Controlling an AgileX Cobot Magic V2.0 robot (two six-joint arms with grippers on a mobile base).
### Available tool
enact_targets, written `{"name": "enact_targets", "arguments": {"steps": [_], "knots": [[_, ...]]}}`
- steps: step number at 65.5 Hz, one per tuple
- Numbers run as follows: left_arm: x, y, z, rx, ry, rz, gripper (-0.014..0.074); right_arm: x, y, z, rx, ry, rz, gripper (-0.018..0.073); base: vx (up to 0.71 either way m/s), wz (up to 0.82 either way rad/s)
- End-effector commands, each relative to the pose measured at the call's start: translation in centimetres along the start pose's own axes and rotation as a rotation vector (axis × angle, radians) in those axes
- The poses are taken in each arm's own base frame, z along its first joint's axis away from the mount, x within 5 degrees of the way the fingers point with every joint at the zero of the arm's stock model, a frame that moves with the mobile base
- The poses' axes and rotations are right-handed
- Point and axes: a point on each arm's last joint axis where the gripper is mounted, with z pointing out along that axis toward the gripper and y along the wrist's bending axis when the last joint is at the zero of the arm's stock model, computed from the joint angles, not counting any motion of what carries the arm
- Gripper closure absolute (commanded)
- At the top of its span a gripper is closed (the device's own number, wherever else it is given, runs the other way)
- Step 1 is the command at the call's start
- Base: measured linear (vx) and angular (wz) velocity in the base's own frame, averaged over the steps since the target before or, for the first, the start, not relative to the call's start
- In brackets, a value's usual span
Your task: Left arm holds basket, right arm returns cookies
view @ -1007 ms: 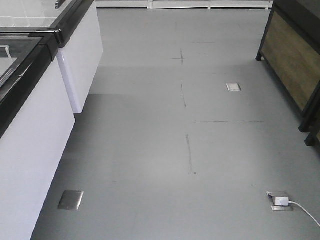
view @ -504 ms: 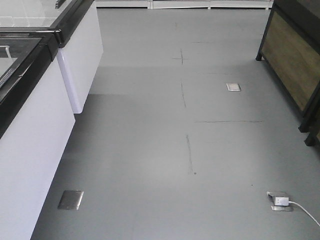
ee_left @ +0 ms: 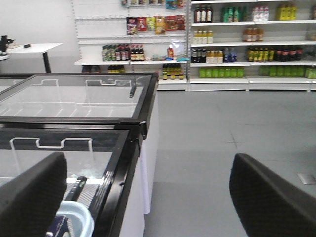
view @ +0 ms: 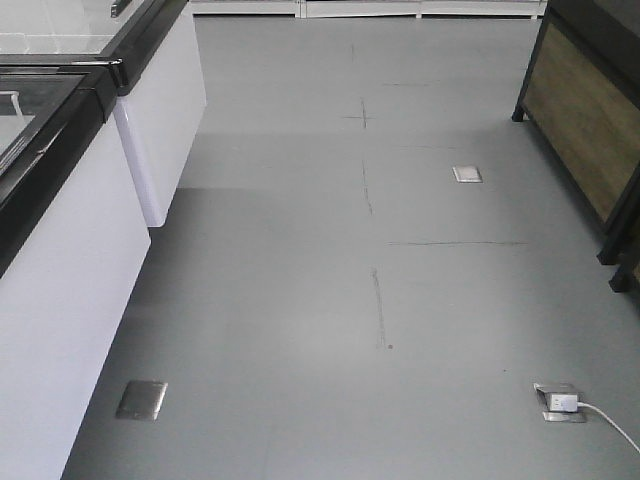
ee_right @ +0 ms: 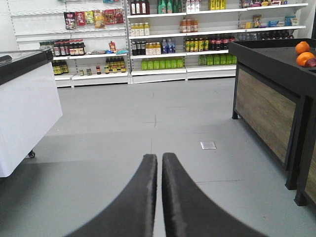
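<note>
Left hand [ee_left: 145, 163] first: its two black, matte, wedge-shaped fingers [ee_left: 32, 197] sit at 7 and 5 o'clock of the wrist view, spread wide with nothing between them but open air. Down at 7 o'clock, just past the left finger, there's the basket [ee_left: 85, 218]. Only a rounded light blue plastic corner shows, tucked beside the glossy black frame of the freezer chest [ee_left: 74, 98]. A dark navy sliver [ee_left: 56, 228] sits inside the rim, but too little of it shows to tell what it is. The chest has flat glass lids with thin white wire shapes under them, over smooth white walls.

Over to the right hand [ee_right: 159, 157]: its two long dark fingers rise from 6 o'clock, pressed tip to tip with barely a seam of light between them, and they grip nothing. They point along smooth grey floor [view: 300, 300] toward white shelves [ee_right: 173, 44] at 12 o'clock, stocked with rows of bottles. At 3 o'clock stands a black-framed display stand [ee_right: 266, 108] with wood-grain panels and round oranges [ee_right: 302, 53] on top.

The front view shows neither hand, just the matte floor with fine seams. A square steel plate [view: 141, 399] lies at 7 o'clock and a white plug [view: 562, 403] with its cable at 5 o'clock.
</note>
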Motion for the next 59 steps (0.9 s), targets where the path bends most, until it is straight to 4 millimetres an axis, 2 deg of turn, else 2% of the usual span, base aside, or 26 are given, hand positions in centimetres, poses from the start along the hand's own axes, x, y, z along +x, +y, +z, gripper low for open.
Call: {"name": "enact_targets", "arguments": {"steps": [1, 21, 49, 59], "knots": [[-1.5, 0.9, -0.5, -0.051, -0.097, -0.039, -0.0016, -0.1, 0.0, 0.0, 0.003, -0.069, -0.008, 0.0566, 0.0, 0.0], [-1.3, 4.1, -1.4, -0.249, -0.083, -0.139, -0.0011, -0.1, 0.0, 0.0, 0.003, -0.069, -0.008, 0.0566, 0.0, 0.0], [-0.8, 6.7, -2.6, -0.413, -0.144, -0.623, 0.0006, -0.1, 0.0, 0.0, 0.003, -0.069, -0.008, 0.0566, 0.0, 0.0], [-0.7, 6.9, -2.4, -0.415, -0.164, -0.713, 0.0006, -0.1, 0.0, 0.0, 0.003, -0.069, -0.008, 0.0566, 0.0, 0.0]]}}
